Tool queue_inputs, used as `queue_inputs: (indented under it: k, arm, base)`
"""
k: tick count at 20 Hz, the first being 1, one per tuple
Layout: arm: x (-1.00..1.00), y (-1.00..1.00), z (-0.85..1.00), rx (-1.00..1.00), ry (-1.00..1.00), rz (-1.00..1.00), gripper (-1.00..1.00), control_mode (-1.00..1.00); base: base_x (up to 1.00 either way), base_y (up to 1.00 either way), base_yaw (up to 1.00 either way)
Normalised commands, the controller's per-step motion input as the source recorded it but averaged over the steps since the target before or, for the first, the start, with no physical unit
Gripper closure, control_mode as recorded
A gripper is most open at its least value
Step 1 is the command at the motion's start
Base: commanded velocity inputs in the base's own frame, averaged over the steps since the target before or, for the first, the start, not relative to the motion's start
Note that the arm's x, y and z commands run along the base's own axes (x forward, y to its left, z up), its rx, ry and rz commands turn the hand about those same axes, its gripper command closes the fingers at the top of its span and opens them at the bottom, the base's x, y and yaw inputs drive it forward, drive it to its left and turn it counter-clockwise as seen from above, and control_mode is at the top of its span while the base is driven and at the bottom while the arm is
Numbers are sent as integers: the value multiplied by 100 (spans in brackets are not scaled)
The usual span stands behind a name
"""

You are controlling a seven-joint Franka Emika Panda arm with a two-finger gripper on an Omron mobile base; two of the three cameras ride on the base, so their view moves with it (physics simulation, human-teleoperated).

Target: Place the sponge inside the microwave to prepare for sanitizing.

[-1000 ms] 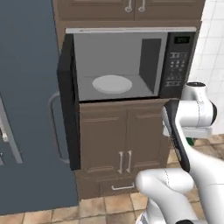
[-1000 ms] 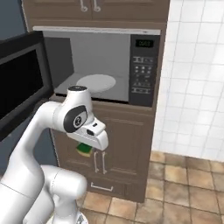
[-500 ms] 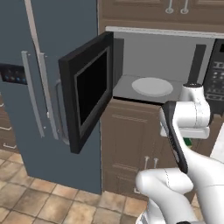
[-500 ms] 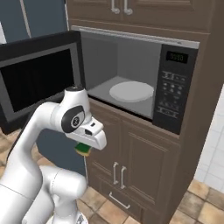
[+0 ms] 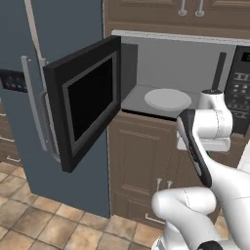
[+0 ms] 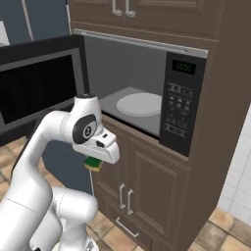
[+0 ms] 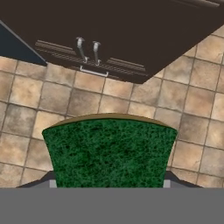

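Observation:
The microwave [image 5: 171, 68] [image 6: 130, 68] is built into brown cabinets, and its door [image 5: 88, 105] [image 6: 34, 90] stands swung wide open to the left. A white round plate [image 5: 167, 99] [image 6: 138, 104] lies on its grey floor. The button panel [image 6: 179, 108] is on the right. My gripper [image 6: 93, 165] [image 7: 109, 177] hangs below and in front of the opening, pointing down at the floor. It is shut on the sponge [image 6: 92, 163] [image 7: 109, 151], whose green scrub face looks at the hand camera with a thin yellow edge on top.
A dark blue-grey fridge [image 5: 19, 53] with long grey handles [image 5: 34, 110] stands left of the open door. Brown cabinet doors [image 6: 147, 186] and a drawer [image 7: 87, 48] sit under the microwave. The tan tiled floor [image 7: 131, 103] lies below, and a white tiled wall [image 6: 240, 162] is on the right.
The whole picture has shifted, so the base has driven and the microwave and its door sit differently in both views. The arm keeps its pose with the sponge still held.

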Motion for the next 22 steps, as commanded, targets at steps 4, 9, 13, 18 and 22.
queue_inputs:
  k: [4,9,13,18,22]
  arm:
    - [0,0,0,0,0,0,100,100]
    - [0,0,0,0,0,0,100,100]
    - [0,0,0,0,0,0,100,100]
    - [0,0,0,0,0,0,100,100]
    - [0,0,0,0,0,0,100,100]
  base:
    - [19,4,0]
    - [22,4,0]
    - [18,23,-3]
    - [33,34,-7]
    - [37,21,-6]
